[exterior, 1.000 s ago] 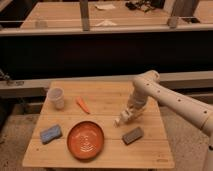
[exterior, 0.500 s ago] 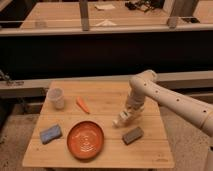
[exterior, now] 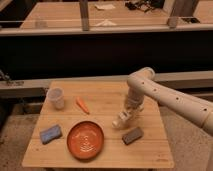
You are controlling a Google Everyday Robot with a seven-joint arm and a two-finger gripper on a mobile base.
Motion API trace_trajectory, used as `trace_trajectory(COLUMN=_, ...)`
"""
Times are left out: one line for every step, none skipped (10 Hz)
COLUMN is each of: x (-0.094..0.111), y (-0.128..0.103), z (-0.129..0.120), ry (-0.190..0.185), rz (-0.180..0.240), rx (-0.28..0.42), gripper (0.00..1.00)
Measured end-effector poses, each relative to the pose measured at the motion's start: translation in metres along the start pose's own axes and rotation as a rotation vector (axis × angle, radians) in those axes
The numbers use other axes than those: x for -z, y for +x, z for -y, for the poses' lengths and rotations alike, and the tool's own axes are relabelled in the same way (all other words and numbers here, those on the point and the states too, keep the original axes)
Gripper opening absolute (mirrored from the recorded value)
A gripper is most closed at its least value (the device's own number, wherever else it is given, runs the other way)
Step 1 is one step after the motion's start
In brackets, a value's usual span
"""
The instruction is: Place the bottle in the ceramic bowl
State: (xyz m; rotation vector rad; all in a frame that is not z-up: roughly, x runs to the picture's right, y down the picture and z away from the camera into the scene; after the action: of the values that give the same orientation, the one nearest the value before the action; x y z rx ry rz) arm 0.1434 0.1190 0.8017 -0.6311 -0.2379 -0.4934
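Note:
The small white bottle (exterior: 120,121) is held in my gripper above the wooden table (exterior: 105,95), right of the middle. The ceramic bowl (exterior: 86,140), a wide shallow orange-red dish with a pale pattern at its centre, sits near the table's front edge, to the left of the bottle. My gripper (exterior: 130,114) hangs from the white arm that reaches in from the right. It is low over the table, at the bottle's upper right end, and hides part of it. It holds the bottle.
A translucent plastic cup (exterior: 56,98) stands at the back left. An orange carrot (exterior: 82,105) lies beside it. A blue sponge (exterior: 50,134) lies left of the bowl. A dark block (exterior: 132,135) lies just in front of the bottle. A counter runs behind the table.
The arm has shifted slightly and the gripper has risen a little with the bottle. The bottle has moved a little left with the gripper; the other things have not visibly moved.

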Motion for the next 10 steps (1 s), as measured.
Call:
trace_trajectory(x=0.003, y=-0.007, z=-0.001, ry=-0.007, rz=-0.004, rx=0.009, gripper=0.1)
trace_trajectory(x=0.005, y=-0.016, z=0.001, ry=-0.011, rz=-0.006, rx=0.024, gripper=0.1)
trace_trajectory(x=0.006, y=-0.021, z=0.001, ry=-0.012, rz=-0.004, rx=0.031, gripper=0.1)
trace_trajectory(x=0.008, y=-0.024, z=-0.001, ry=-0.017, rz=-0.012, rx=0.042, gripper=0.1)
trace_trajectory(x=0.009, y=-0.031, z=-0.002, ry=-0.022, rz=-0.016, rx=0.057, gripper=0.1)
trace_trajectory(x=0.01, y=-0.035, z=0.0, ry=-0.022, rz=-0.021, rx=0.071, gripper=0.1)
trace_trajectory(x=0.011, y=-0.044, z=0.001, ry=-0.024, rz=-0.026, rx=0.092, gripper=0.1)
trace_trajectory(x=0.012, y=-0.053, z=0.001, ry=-0.028, rz=-0.03, rx=0.107, gripper=0.1)
trace_trajectory(x=0.014, y=-0.063, z=0.004, ry=-0.027, rz=-0.031, rx=0.126, gripper=0.1)
trace_trajectory(x=0.016, y=-0.068, z=0.003, ry=-0.027, rz=-0.037, rx=0.139, gripper=0.1)
